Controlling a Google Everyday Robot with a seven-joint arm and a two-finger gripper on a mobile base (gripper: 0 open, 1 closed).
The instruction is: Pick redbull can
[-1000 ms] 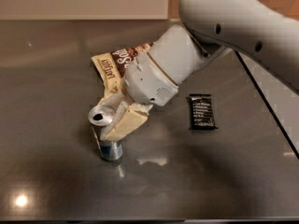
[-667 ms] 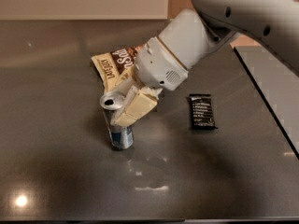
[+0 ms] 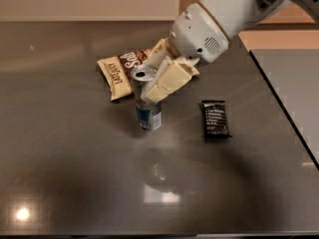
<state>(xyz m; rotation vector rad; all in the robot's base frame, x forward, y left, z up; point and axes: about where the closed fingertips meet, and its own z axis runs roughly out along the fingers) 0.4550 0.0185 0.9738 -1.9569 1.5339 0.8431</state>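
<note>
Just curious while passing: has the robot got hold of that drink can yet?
Done: the claw is closed around the upper part of the redbull can. In hand: the can is raised clear of the table, since its shadow lies apart from its base. Left: nothing much.

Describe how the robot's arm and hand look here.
The arm is a smooth, rounded white shell with a thin tan ring at the wrist and a small patch of dotted holes. The hand, at the redbull can, has blocky cream-coloured fingers. No cables show.
</note>
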